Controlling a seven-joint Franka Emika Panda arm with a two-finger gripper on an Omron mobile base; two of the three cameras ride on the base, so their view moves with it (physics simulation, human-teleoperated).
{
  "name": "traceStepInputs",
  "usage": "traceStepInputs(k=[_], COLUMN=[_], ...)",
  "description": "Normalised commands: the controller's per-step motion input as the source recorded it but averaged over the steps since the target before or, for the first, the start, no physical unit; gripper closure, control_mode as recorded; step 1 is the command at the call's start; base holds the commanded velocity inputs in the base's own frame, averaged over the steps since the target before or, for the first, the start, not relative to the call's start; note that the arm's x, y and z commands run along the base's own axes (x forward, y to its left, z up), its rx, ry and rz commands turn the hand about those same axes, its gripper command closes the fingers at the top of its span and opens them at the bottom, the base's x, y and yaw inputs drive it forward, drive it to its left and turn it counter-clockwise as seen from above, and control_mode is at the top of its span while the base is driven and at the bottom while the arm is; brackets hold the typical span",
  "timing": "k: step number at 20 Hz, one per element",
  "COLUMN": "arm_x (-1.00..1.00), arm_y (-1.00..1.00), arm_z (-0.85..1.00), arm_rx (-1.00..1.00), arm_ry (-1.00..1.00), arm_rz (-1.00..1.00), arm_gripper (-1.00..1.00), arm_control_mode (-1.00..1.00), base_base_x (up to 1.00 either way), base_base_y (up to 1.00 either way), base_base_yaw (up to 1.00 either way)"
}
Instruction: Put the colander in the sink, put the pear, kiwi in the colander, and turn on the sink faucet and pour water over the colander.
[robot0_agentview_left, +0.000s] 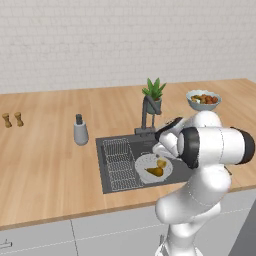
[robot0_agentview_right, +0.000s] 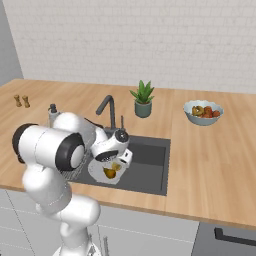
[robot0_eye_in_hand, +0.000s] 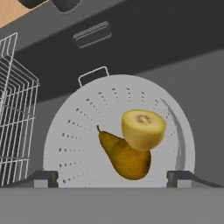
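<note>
The white colander (robot0_eye_in_hand: 83, 131) sits on the floor of the dark grey sink (robot0_agentview_left: 112, 186), right of the wire rack. Inside it lie the brownish pear (robot0_eye_in_hand: 124, 159) and, leaning on the pear, the yellow-green kiwi (robot0_eye_in_hand: 143, 129). Both fruits also show in the colander (robot0_agentview_left: 145, 164) from the left base view, pear (robot0_agentview_left: 155, 172) and kiwi (robot0_agentview_left: 162, 163). My gripper (robot0_eye_in_hand: 113, 178) hovers just above the colander, open, with its fingertips (robot0_eye_in_hand: 43, 177) wide apart and nothing between them. The gooseneck faucet (robot0_agentview_right: 106, 107) stands behind the sink (robot0_agentview_right: 147, 165). No water stream shows.
A wire rack (robot0_agentview_left: 119, 162) fills the sink's left part. On the counter stand a grey soap dispenser (robot0_agentview_left: 80, 131), a potted plant (robot0_agentview_left: 154, 95), a fruit-filled bowl (robot0_agentview_left: 203, 99) at the right and two small shakers (robot0_agentview_left: 12, 119) at the far left.
</note>
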Motion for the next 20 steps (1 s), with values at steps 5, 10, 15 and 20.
traceStepInputs(k=[5,10,15,20], arm_x=[-0.45,-0.35,-0.42,-0.12], arm_y=[-0.28,-0.21,-0.17,-0.07], arm_z=[0.51,0.59,0.4,0.38], arm_rx=[0.0,0.0,-0.03,-0.06], arm_ry=[-0.06,-0.15,-0.38,-0.5], arm_rz=[0.0,0.12,0.34,0.41], arm_gripper=[-1.0,-1.0,-1.0,-1.0], arm_control_mode=[-1.0,-1.0,-1.0,-1.0], base_base_x=[0.0,0.0,0.0,0.0], base_base_y=[0.0,0.0,0.0,0.0], base_base_yaw=[0.0,0.0,0.0,0.0])
